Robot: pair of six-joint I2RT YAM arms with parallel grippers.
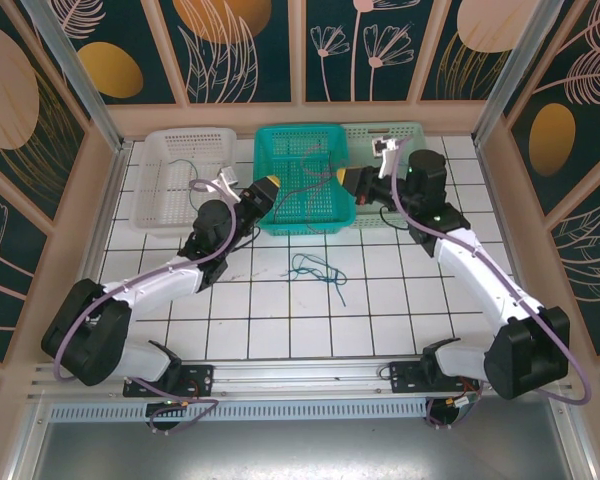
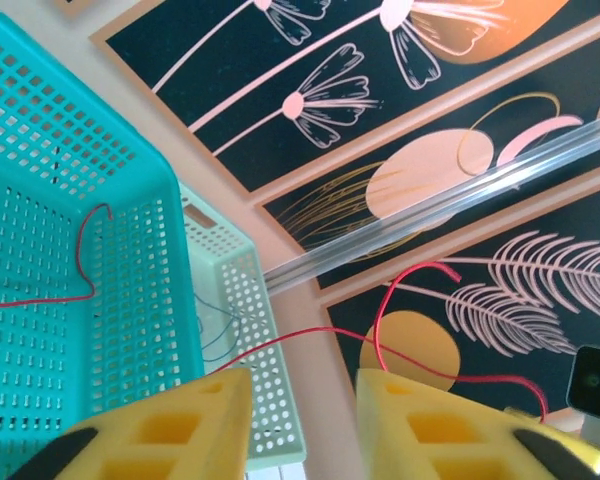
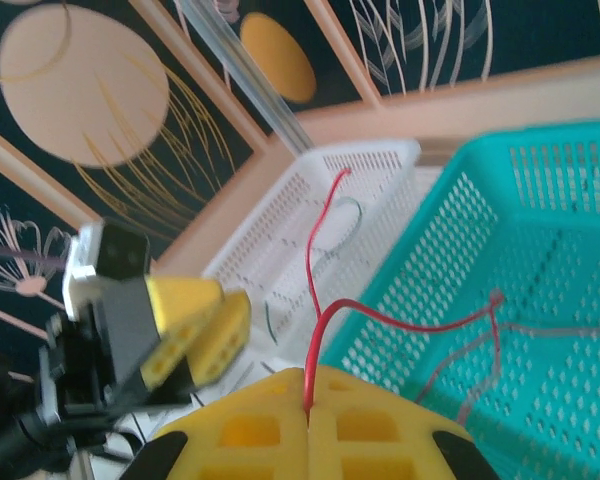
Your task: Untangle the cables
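The red cable point(image 3: 311, 262) is pinched between the closed fingers of the right gripper point(image 3: 310, 376). In the right wrist view one free end rises from that pinch, and another stretch runs sideways over the rim of the teal basket point(image 1: 300, 131) and down inside it. There it meets a grey-pink cable point(image 3: 492, 345) lying on the perforated floor.

In the left wrist view the same red cable crosses just above the fingertips of the left gripper point(image 2: 302, 388), looping up on one side and trailing into the teal basket on the other. That gripper's jaws stand apart with a clear gap and clamp nothing. Whether the cable touches a finger I cannot tell.

From above, both grippers hover over the teal basket, the left midway along its left side and the right midway along its right side, tips pointing toward each other.

A blue-green cable point(image 1: 312, 266) lies in a loose tangle on the table point(image 1: 280, 325), in front of the teal basket and between the two arms, apart from both grippers.

A thin dark cable point(image 3: 355, 203) curls in the white basket point(image 1: 160, 150) to the left of the teal one. More thin dark wires point(image 2: 223, 322) lie in the mint basket point(image 1: 400, 130) on its right. The three baskets sit side by side along the far wall.
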